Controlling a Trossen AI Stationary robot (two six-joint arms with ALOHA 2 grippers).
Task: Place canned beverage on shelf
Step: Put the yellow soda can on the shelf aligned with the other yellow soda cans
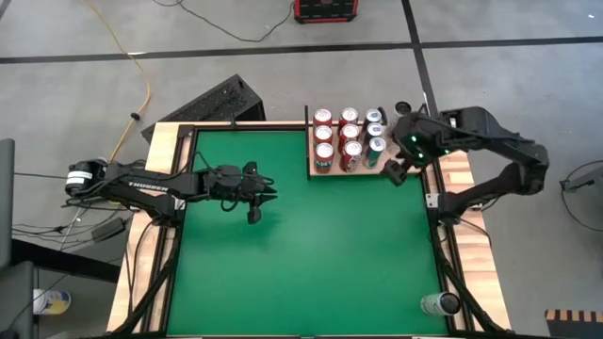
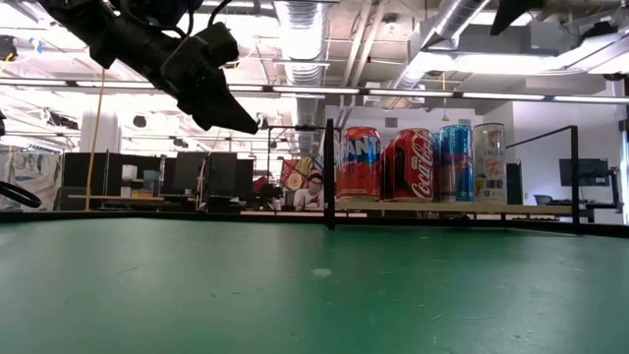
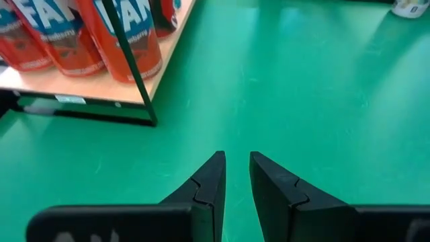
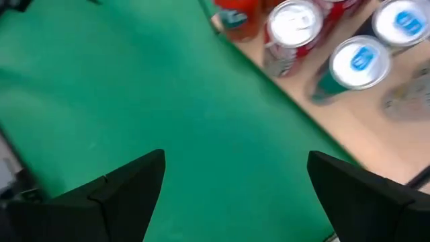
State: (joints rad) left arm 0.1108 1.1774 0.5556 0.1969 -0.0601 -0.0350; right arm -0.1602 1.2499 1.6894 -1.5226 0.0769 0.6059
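The shelf, a pale wood board with thin black posts, stands at the table's far side, right of the middle. Several cans stand upright on it: red ones and blue-topped ones. One more can stands on the table's near right corner. My right gripper hovers open and empty beside the shelf's near right corner; its wrist view looks down on the can tops. My left gripper hangs shut and empty above the green table left of the shelf, fingertips nearly together.
The green table is bare between the arms and toward the near edge. Wooden rails border it. The shelf's black corner post stands ahead of my left gripper. A person sits far behind the table.
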